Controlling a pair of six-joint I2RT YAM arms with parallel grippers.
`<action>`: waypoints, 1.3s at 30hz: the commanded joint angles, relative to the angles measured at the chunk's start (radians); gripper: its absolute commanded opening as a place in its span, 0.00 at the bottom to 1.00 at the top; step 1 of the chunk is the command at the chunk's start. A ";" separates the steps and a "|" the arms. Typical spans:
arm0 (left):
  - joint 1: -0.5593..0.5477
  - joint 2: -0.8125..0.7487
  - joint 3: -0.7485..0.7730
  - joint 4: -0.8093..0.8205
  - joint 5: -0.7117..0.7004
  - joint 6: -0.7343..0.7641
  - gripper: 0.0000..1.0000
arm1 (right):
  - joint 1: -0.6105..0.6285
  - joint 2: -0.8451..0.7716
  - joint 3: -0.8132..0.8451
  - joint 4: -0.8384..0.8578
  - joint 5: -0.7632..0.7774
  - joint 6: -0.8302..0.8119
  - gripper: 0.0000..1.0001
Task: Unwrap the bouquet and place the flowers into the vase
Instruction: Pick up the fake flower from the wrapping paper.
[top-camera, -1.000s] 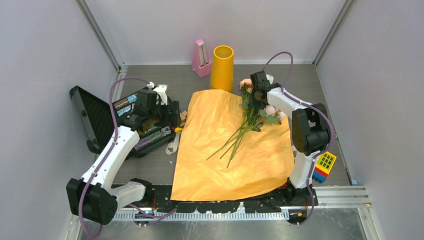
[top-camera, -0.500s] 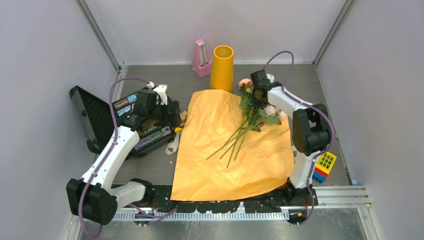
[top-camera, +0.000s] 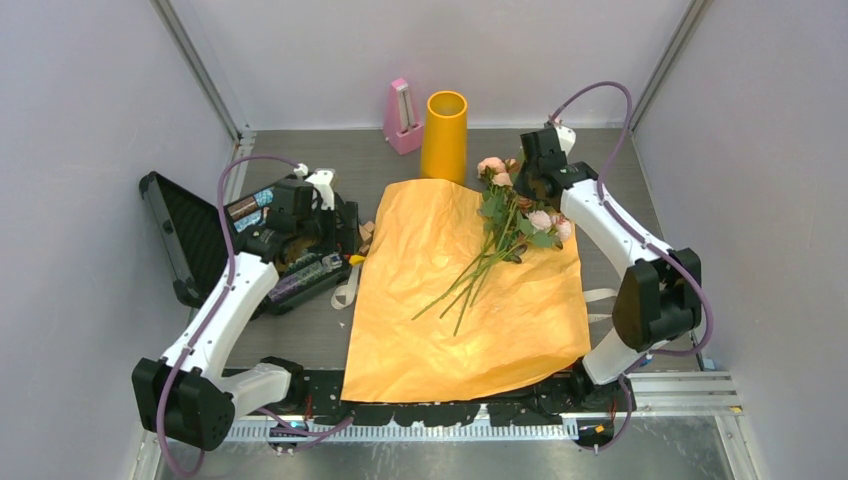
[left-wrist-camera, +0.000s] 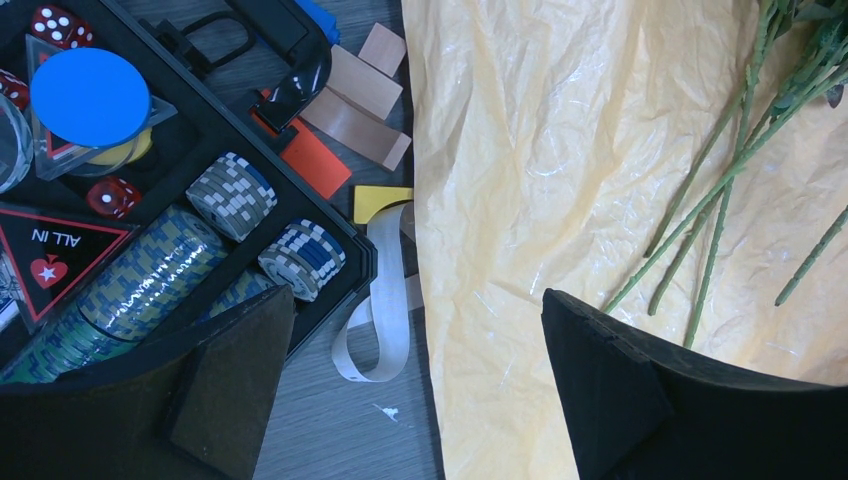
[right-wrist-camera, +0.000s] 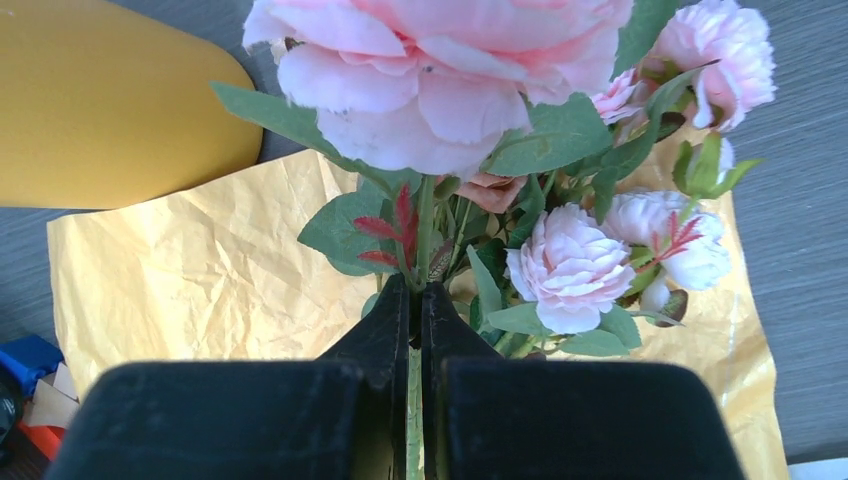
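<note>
The bouquet lies unwrapped: its crinkled orange paper (top-camera: 450, 300) is spread flat on the table with the flowers (top-camera: 505, 218) loose on its far right part, stems pointing toward me. My right gripper (top-camera: 524, 188) (right-wrist-camera: 415, 300) is shut on one green stem (right-wrist-camera: 413, 400) just under a large pink rose (right-wrist-camera: 440, 70); other pink roses (right-wrist-camera: 570, 265) lie beside it. The yellow-orange vase (top-camera: 445, 135) (right-wrist-camera: 110, 100) stands upright behind the paper's far edge. My left gripper (top-camera: 330, 222) (left-wrist-camera: 415, 300) hangs open over the paper's left edge, holding nothing.
A beige ribbon (left-wrist-camera: 385, 290) lies looped between the paper and an open black case of poker chips and dice (top-camera: 200, 240) (left-wrist-camera: 150, 200). Wooden blocks (left-wrist-camera: 365, 85) lie beside the case. A pink metronome (top-camera: 403, 117) stands left of the vase. Another ribbon strip (top-camera: 600, 296) lies right of the paper.
My right gripper closed on a stem, and that arm's elbow swung out to the right, as the gripper rose. The left arm has not moved.
</note>
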 joint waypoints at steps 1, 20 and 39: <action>-0.002 -0.034 0.000 0.020 -0.004 0.020 0.97 | -0.001 -0.108 -0.006 0.005 0.090 0.000 0.00; -0.002 -0.095 -0.016 0.061 0.081 0.025 0.97 | 0.207 -0.320 0.124 0.531 -0.025 -0.508 0.00; -0.002 -0.093 -0.018 0.064 0.089 0.030 0.97 | 0.208 0.047 0.555 0.960 -0.038 -0.770 0.00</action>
